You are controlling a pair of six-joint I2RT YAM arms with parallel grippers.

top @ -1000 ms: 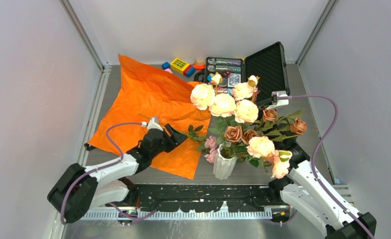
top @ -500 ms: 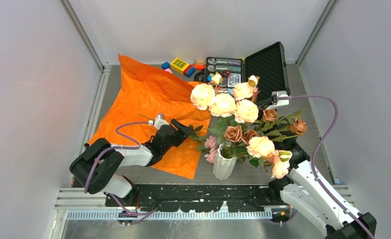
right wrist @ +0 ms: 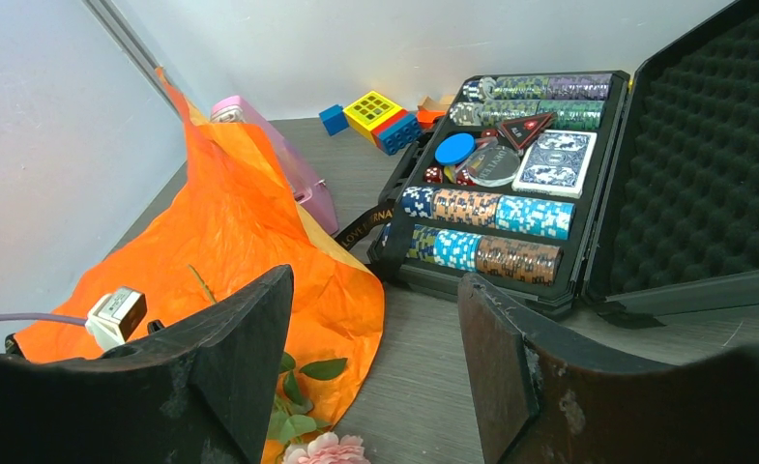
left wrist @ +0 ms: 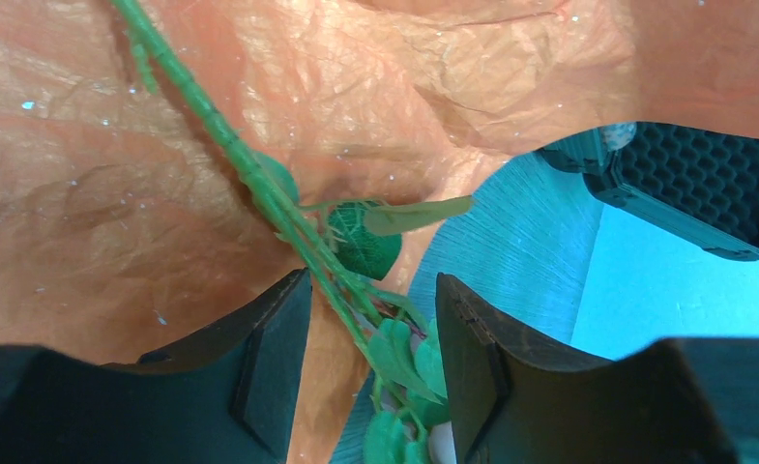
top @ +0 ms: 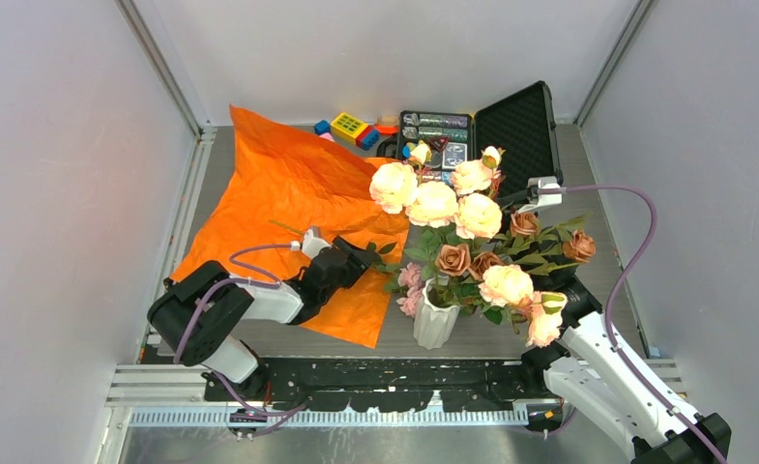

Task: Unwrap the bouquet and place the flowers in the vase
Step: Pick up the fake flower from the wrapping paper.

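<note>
One stem left, by the look of it: the left tool (left wrist: 370, 358) hangs low over the orange paper (top: 278, 184), fingers apart and straddling a green stem (left wrist: 259, 184) with leaves. Daylight shows on both sides of the stem, so nothing is clamped yet. That stem lies slantwise across the flattened paper, and its small pink blooms (top: 409, 282) rest low, just beside the vase (top: 435, 319) rather than in it. Over on the other side, the right tool (right wrist: 375, 290) has its fingers spread too, with nothing between them, held up behind the arrangement and looking out at the open poker chip case (top: 481, 135) and the toy blocks (top: 349, 126) at the far edge of the desk (top: 481, 338). The unwrapping looks done, since the paper is spread open and bare apart from this one stem. Most of the flowers (top: 452, 217), cream, peach and brownish, already stand in the white ribbed vase near the front of the desk. What remains, I'd judge, is gripping that last stem, lifting it and dropping it in with the rest.
</note>
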